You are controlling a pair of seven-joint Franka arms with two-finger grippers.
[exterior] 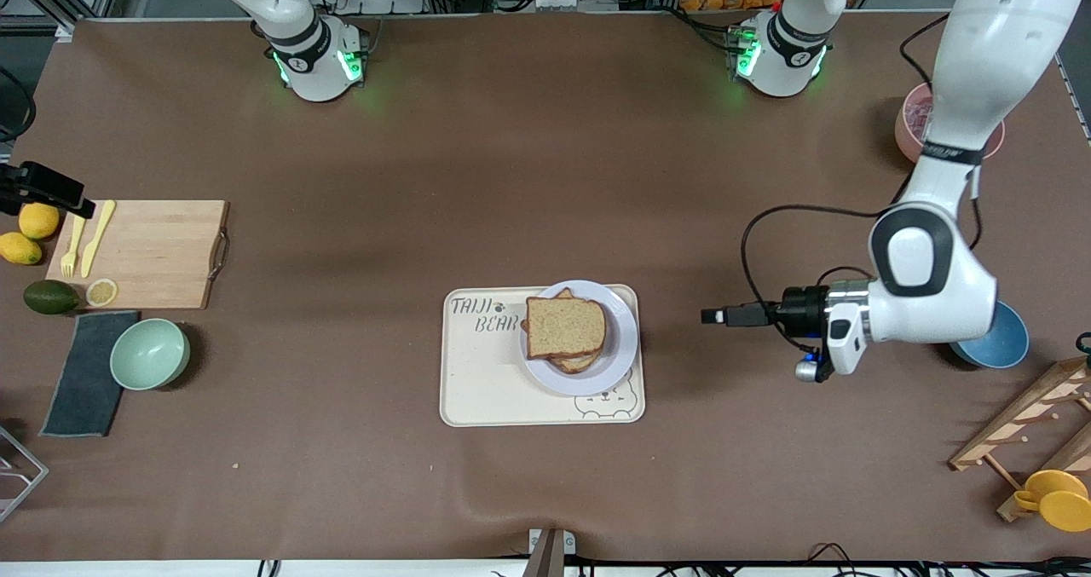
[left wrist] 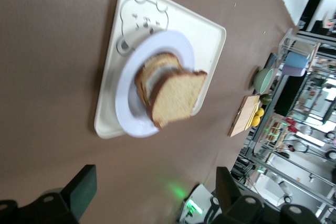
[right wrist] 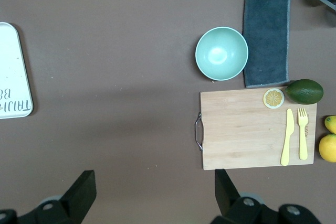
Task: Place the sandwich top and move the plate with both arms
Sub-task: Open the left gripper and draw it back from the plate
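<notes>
The sandwich top [exterior: 565,326] [left wrist: 178,98], a brown slice with a darker crust, lies on a stack of bread on the pale round plate [exterior: 622,338] [left wrist: 126,108]. The plate rests on the cream bear-printed tray [exterior: 486,381] [left wrist: 210,30]. My left gripper [exterior: 712,314] [left wrist: 155,174] hangs low over bare table toward the left arm's end, tilted down and pointing at the plate. It is open and holds nothing. My right gripper [right wrist: 153,179] is open and empty, high above the table between the tray [right wrist: 13,77] and the cutting board [right wrist: 257,127]. It shows at the left edge of the front view.
Toward the right arm's end lie a cutting board [exterior: 145,253] with yellow cutlery, a mint bowl [exterior: 150,353], a grey cloth [exterior: 85,372], an avocado [exterior: 49,297] and lemons [exterior: 25,236]. A blue bowl [exterior: 1001,343], pink bowl [exterior: 912,125], wooden rack [exterior: 1031,424] and yellow cup [exterior: 1057,499] stand at the left arm's end.
</notes>
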